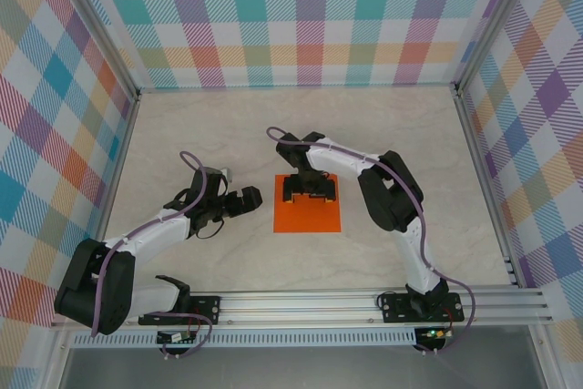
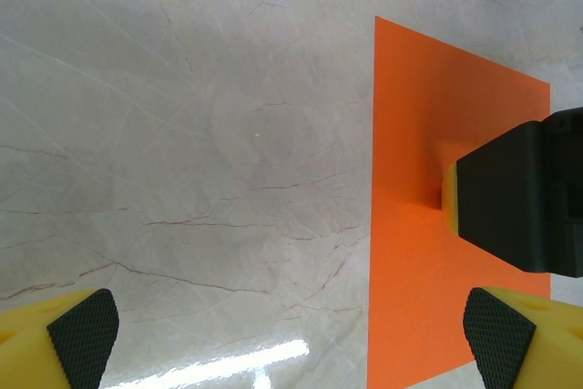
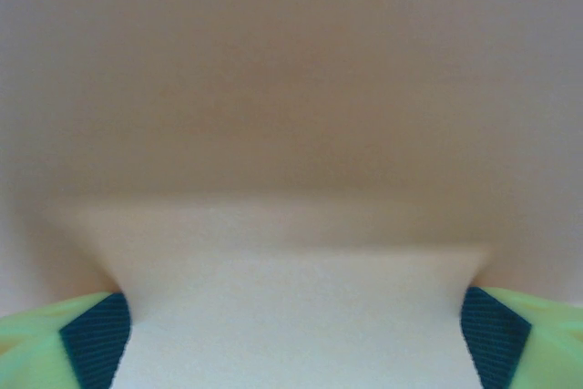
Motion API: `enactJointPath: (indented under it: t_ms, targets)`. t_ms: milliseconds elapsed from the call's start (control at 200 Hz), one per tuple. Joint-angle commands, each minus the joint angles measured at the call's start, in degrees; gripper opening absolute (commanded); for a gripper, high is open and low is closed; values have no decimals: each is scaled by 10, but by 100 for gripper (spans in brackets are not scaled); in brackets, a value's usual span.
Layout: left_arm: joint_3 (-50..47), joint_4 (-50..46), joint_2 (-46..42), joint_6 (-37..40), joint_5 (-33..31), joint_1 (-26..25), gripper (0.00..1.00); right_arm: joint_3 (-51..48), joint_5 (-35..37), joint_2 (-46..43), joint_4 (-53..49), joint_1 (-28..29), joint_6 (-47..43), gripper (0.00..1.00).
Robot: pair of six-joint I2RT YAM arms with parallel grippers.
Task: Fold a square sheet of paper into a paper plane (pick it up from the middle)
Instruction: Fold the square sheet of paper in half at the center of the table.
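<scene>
Okay, your right gripper [image 1: 310,190] is spread wide, down over the square sheet of paper [image 1: 308,218], gripping nothing. Your left gripper [image 1: 250,199] is wide open and empty, with the sheet flat ahead of its right finger.

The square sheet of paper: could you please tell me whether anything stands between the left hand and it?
Nothing visible does: bare table lies between the open left hand and the square sheet of paper. The right hand, however, is down over the sheet's far half, so it crowds the way to the middle.
</scene>
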Motion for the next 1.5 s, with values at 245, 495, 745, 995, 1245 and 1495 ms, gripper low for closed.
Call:
enactJointPath:
  t_ms: [245, 495, 745, 995, 1245, 1495]
  targets:
    - [12, -10, 5, 19, 5, -6, 100, 9, -44, 0, 5, 9, 1, 100]
    - [16, -17, 10, 32, 4, -6, 100, 3, -23, 47, -21, 9, 8, 100]
    - [15, -18, 11, 37, 2, -6, 100, -46, -40, 70, 0, 14, 16, 100]
    - [16, -21, 9, 37, 0, -6, 100, -25, -36, 84, -9, 21, 14, 95]
    - [18, -22, 9, 35, 1, -6, 100, -16, -39, 85, -9, 22, 12, 91]
    - [18, -25, 8, 36, -1, -6, 100, -17, -37, 87, -7, 22, 11, 85]
